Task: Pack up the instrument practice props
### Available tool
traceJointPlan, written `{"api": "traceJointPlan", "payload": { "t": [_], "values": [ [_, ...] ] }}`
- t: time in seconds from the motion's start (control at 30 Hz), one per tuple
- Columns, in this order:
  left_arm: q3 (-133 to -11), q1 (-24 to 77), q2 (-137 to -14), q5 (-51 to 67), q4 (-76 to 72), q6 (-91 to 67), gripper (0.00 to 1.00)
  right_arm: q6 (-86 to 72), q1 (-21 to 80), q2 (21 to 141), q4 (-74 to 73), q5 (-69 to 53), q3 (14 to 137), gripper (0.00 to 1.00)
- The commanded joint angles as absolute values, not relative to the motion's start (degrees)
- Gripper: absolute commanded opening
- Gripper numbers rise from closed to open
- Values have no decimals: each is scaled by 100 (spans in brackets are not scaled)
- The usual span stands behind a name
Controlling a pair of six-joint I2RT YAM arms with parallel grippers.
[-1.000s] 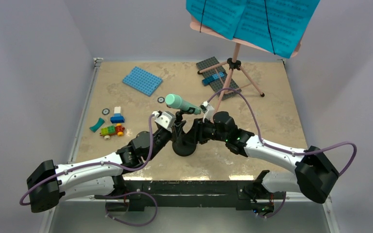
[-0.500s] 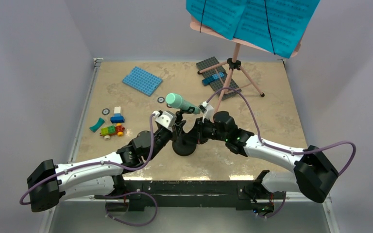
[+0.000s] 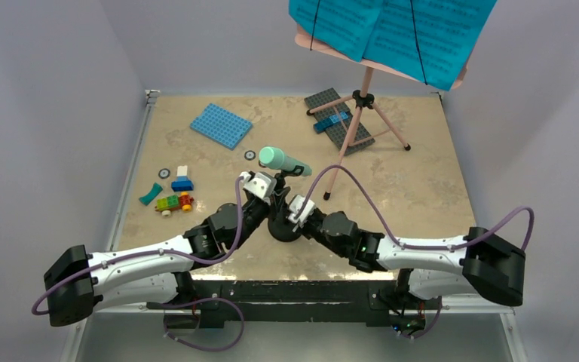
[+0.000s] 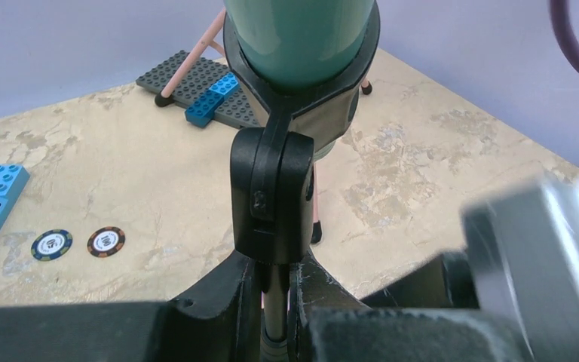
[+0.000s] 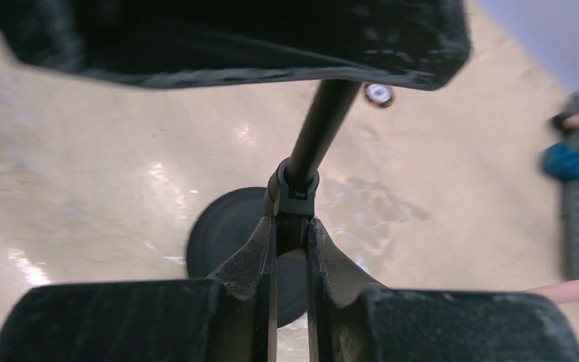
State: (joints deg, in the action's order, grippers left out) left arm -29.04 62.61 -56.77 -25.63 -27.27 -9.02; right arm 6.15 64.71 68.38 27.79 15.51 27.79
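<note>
Right gripper (image 5: 292,226): now down from microphone (image 3: 275,158), jaws clamped on mic stand (image 5: 219,241) pole; left gripper (image 4: 275,283) jaws likewise, higher up; dismantling likely.

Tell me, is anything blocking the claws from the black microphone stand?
Nothing visible is. Both claws are shut on the black microphone stand's thin pole: the left claw high up, under the mint-green microphone, and the right claw lower, well above the round base.

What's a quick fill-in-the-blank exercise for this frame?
The left gripper is ___ on the mic stand pole.
The right gripper grips that pole ___ the left one.
The microphone sits at the ___ of the mic stand.
The cyan sheet music rests on the ___ music stand.
Missing: shut; below; top; pink.
</note>
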Motion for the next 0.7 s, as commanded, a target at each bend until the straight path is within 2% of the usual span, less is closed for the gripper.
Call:
{"api": "traceJointPlan", "payload": {
  "t": [0.0,0.3,0.4,0.57,0.6,0.63,0.67],
  "values": [
    [-2812,6362,-5864,-2549,-2089,-1353,0,3361,7047,7227,4990,3197,2426,0],
    [-2664,6389,-6082,-2427,-2400,-1474,0,7174,8127,9603,9304,4319,2240,0],
    [-2648,6407,-6124,-2418,-2434,-1477,0,7073,8181,9537,9226,4312,2246,0],
    [-2638,6424,-6119,-2442,-2434,-1455,0,6189,8174,8747,8096,4280,2304,0],
    [-2645,6425,-6125,-2448,-2447,-1446,0,5936,8179,8599,7827,4379,2371,7],
    [-2645,6425,-6125,-2452,-2472,-1442,0,5657,8180,8435,7502,4531,2458,42],
    [-2643,6425,-6124,-2452,-2490,-1435,0,5326,8176,8278,7055,4684,2578,69]
  ]
}}
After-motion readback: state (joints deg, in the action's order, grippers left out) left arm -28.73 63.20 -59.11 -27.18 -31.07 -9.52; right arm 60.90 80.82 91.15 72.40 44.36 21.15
